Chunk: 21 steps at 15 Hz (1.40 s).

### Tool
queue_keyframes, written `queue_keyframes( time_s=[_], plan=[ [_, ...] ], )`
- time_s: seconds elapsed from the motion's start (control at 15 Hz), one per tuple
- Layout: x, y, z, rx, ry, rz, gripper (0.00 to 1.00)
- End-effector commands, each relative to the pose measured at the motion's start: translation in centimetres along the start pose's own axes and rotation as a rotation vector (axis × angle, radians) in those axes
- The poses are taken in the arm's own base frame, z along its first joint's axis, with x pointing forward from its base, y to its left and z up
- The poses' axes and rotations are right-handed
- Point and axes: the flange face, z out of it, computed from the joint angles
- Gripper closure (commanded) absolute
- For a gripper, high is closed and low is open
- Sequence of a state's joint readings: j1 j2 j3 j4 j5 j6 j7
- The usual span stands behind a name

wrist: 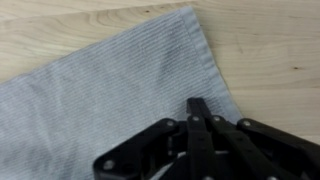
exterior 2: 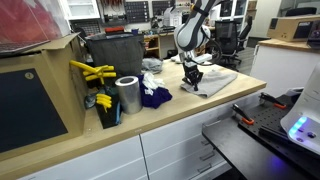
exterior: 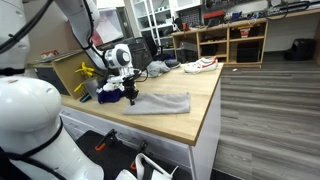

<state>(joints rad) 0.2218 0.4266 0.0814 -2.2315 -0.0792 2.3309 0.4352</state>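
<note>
A grey towel (exterior: 160,103) lies flat on the wooden worktop (exterior: 200,95); it also shows in an exterior view (exterior 2: 216,79) and fills most of the wrist view (wrist: 100,90). My gripper (exterior: 129,98) (exterior 2: 191,86) is down at one end of the towel. In the wrist view its black fingers (wrist: 197,106) are pressed together over the cloth, near the towel's edge. The cloth shows no fold or lift at the fingertips.
A dark blue cloth (exterior 2: 152,96), a shiny metal can (exterior 2: 127,95), yellow clamps (exterior 2: 92,72) and a black bin (exterior 2: 115,50) stand beside the towel. A red-and-white shoe (exterior: 200,65) lies at the worktop's far end. Shelves stand behind.
</note>
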Motion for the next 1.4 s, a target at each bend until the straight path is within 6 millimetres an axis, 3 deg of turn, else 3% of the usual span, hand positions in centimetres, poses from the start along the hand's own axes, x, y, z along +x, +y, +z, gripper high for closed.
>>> queue_keyframes(
  time_s=[0.0, 0.73, 1.2, 1.27, 1.33],
  plan=[
    [-0.6, -0.4, 1.8, -0.026, 0.012, -0.044, 1.00],
    [1.9, -3.2, 0.7, 0.054, 0.054, 0.044, 1.00],
    [4.1, -3.4, -3.1, 0.188, 0.089, 0.121, 1.00],
    [4.2, -3.1, -3.8, 0.210, 0.087, 0.123, 0.74],
    [4.1, -2.3, -4.9, 0.230, 0.086, 0.121, 0.72]
  ],
)
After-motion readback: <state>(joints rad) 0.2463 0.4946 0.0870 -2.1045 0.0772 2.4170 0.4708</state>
